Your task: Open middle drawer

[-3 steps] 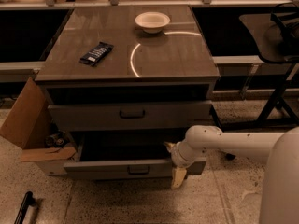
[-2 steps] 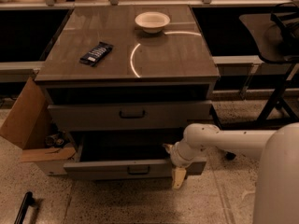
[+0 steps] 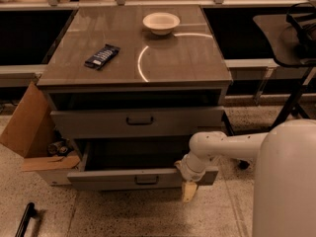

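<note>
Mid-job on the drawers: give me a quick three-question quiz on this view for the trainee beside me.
1. Fill in: on the tabletop, the white bowl lies farther from the camera than the dark ___.
2. True or false: the middle drawer is pulled out, with the inside of its box showing.
3. Where is the gripper?
A) resting on the tabletop
B) low down, by the right part of the middle drawer's front
C) inside the white bowl

Key: 1. packet. 2. True. 3. B.
</note>
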Controlling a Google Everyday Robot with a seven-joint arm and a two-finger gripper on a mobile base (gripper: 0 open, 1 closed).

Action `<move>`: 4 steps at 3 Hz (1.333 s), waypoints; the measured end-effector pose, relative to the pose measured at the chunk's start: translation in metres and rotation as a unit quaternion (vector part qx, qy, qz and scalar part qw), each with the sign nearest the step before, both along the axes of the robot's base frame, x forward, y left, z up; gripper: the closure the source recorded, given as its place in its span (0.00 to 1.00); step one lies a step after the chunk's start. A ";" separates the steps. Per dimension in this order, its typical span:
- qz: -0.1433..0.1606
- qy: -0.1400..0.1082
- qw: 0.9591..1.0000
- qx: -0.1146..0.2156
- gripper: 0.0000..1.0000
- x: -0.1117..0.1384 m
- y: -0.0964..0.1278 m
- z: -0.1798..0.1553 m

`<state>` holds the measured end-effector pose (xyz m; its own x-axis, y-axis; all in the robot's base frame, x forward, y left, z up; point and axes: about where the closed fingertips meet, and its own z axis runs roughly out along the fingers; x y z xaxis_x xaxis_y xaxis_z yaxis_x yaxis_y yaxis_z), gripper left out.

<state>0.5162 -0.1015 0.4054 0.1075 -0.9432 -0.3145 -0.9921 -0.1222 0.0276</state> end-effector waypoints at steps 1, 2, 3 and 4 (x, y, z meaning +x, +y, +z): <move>-0.013 0.017 1.000 -0.011 0.40 -0.019 -0.004 0.000; -0.028 0.028 0.999 -0.010 0.64 -0.040 -0.006 0.009; -0.040 0.036 0.999 0.004 0.87 -0.060 -0.005 0.012; -0.055 0.027 0.998 0.024 1.00 -0.083 0.001 0.010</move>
